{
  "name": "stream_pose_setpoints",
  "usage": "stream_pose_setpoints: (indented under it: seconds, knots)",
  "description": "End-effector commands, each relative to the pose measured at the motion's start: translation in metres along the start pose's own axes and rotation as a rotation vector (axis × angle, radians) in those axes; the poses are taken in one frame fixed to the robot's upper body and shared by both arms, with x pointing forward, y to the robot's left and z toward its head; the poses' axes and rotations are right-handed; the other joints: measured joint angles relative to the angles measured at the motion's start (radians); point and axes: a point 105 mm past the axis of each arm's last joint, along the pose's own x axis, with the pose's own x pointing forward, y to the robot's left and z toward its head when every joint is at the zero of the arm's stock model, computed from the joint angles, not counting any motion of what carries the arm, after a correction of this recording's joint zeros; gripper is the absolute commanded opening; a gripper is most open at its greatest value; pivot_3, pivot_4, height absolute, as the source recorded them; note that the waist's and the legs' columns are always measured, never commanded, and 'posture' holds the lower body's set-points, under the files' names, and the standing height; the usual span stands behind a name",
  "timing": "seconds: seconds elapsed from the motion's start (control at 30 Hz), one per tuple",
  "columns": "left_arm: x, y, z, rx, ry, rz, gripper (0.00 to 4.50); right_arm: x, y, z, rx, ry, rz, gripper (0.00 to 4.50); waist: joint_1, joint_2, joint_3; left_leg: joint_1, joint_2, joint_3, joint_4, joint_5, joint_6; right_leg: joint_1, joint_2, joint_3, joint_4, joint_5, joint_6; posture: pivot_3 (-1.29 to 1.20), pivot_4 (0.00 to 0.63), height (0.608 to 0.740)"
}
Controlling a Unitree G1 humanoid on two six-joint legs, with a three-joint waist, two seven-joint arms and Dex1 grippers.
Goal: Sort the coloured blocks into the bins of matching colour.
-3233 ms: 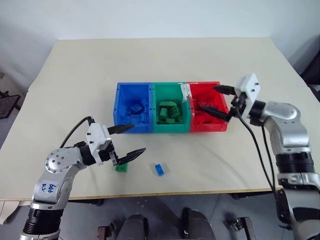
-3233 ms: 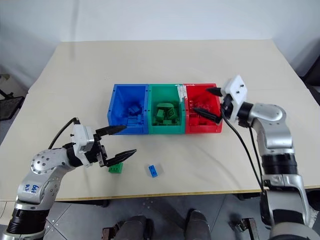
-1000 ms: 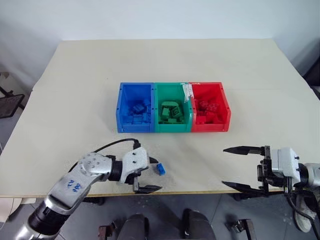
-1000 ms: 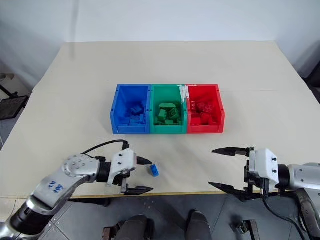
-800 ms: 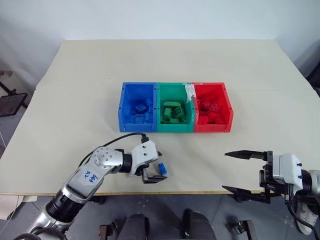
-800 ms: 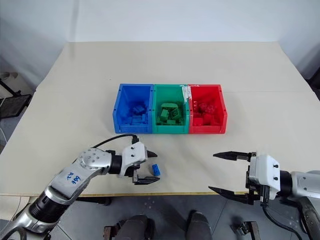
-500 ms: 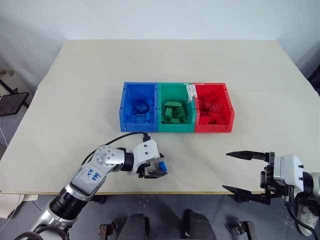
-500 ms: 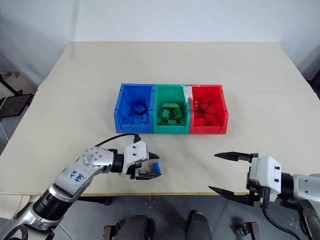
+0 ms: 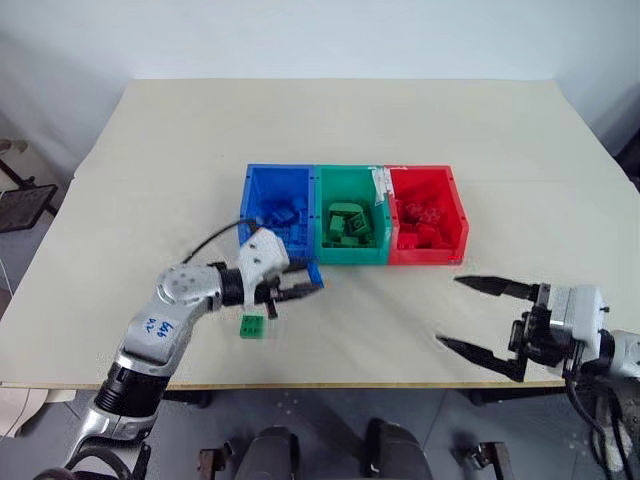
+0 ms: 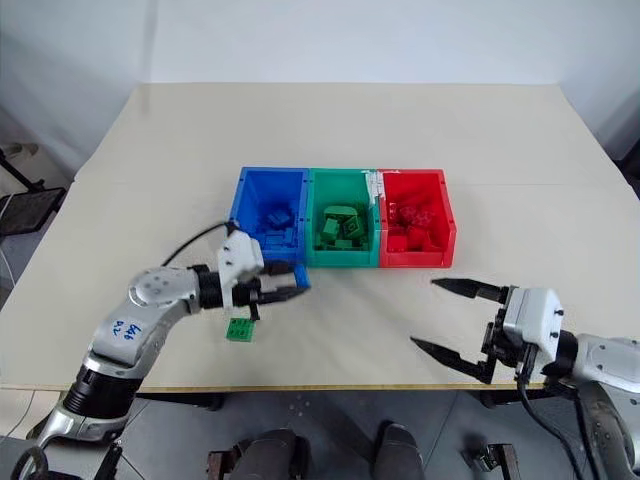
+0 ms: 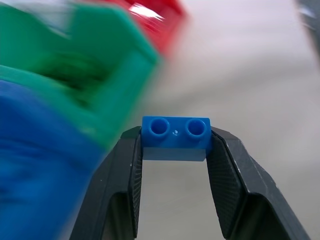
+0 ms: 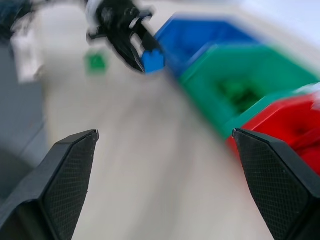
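My left gripper (image 9: 303, 288) is shut on a small blue block (image 11: 175, 129), held by its two ends just above the table in front of the blue bin (image 9: 246, 205). A green block (image 9: 252, 326) lies on the table below that arm. Joined to the blue bin are the green bin (image 9: 350, 256) and the red bin (image 9: 430, 256), each holding several blocks of its own colour. My right gripper (image 9: 478, 314) hangs open and empty near the table's front edge, to the right of the bins.
The pale table (image 9: 330, 130) stretches bare behind the bins. Its front edge (image 9: 380, 381) runs just below both grippers. A dark stand (image 9: 15, 205) sits off the table's left side.
My left gripper closed on the blue block and lifted it up toward the front of the blue bin, uncovering the green block. The right gripper stayed open, but moved from over the red bin to the table's front right.
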Motion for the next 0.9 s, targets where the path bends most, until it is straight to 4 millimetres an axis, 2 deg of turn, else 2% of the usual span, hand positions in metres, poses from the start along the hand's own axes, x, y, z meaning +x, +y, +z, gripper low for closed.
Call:
stream_pose_setpoints:
  seconds: [0.03,0.1,0.2,0.37,0.5,0.67,0.77,0.9]
  knots:
    - [-0.007,0.054,0.025,0.015,-0.096,0.284,1.46,0.002,-0.012,0.018,-0.042,-0.073,-0.109,4.5,0.004,0.0,0.0,0.0,0.0,0.0,0.0,0.0,0.0,0.0,0.0,0.0,0.0,0.0,0.0,0.0,0.15,0.74]
    - [-0.005,0.069,0.028,0.009,-0.098,0.35,1.46,0.004,-0.018,0.019,-0.049,-0.081,-0.14,4.5,0.005,-0.001,0.0,-0.001,0.0,0.0,0.002,0.0,0.0,0.0,0.0,0.0,0.0,0.0,0.0,0.0,0.15,0.74]
    - [0.001,0.077,0.029,0.016,-0.088,0.337,1.46,0.006,-0.018,0.018,-0.062,-0.068,-0.129,4.5,0.006,-0.001,0.0,-0.001,-0.001,0.001,0.001,0.0,0.0,0.0,0.0,0.0,0.0,0.0,0.0,0.0,0.15,0.74]
    - [0.002,0.078,0.03,0.015,-0.085,0.316,3.15,0.012,-0.02,0.015,-0.077,-0.056,-0.106,4.5,0.0,-0.001,0.0,-0.001,-0.001,0.001,-0.001,0.0,0.0,-0.001,0.0,-0.001,0.0,0.0,0.001,0.0,0.15,0.74]
    - [-0.011,0.076,0.03,0.032,-0.092,0.295,4.45,0.014,-0.018,0.012,-0.078,-0.043,-0.07,4.5,-0.007,-0.001,0.0,-0.001,-0.001,0.0,-0.001,0.0,0.0,-0.001,0.0,-0.001,0.0,0.0,0.001,0.0,0.15,0.74]
    - [-0.084,0.057,0.024,0.13,-0.125,0.179,4.48,0.027,-0.012,0.005,-0.06,-0.024,0.078,4.5,-0.044,0.0,0.0,0.001,0.001,0.002,-0.004,0.0,0.0,-0.003,0.0,-0.001,0.001,0.0,0.001,0.0,0.15,0.74]
    - [-0.119,0.051,0.006,0.16,-0.036,0.175,4.48,0.034,-0.008,0.002,-0.062,-0.014,0.161,4.5,-0.04,-0.001,0.0,0.0,0.004,0.002,-0.003,-0.001,-0.001,-0.003,0.002,-0.002,0.001,0.0,0.0,0.0,0.15,0.74]
    - [-0.158,0.048,-0.018,0.074,0.063,0.249,4.48,0.045,-0.006,-0.001,-0.072,-0.017,0.248,4.5,-0.029,-0.001,0.0,0.0,0.004,0.002,-0.001,-0.001,-0.001,-0.002,0.002,-0.001,0.0,0.0,0.0,0.0,0.15,0.74]
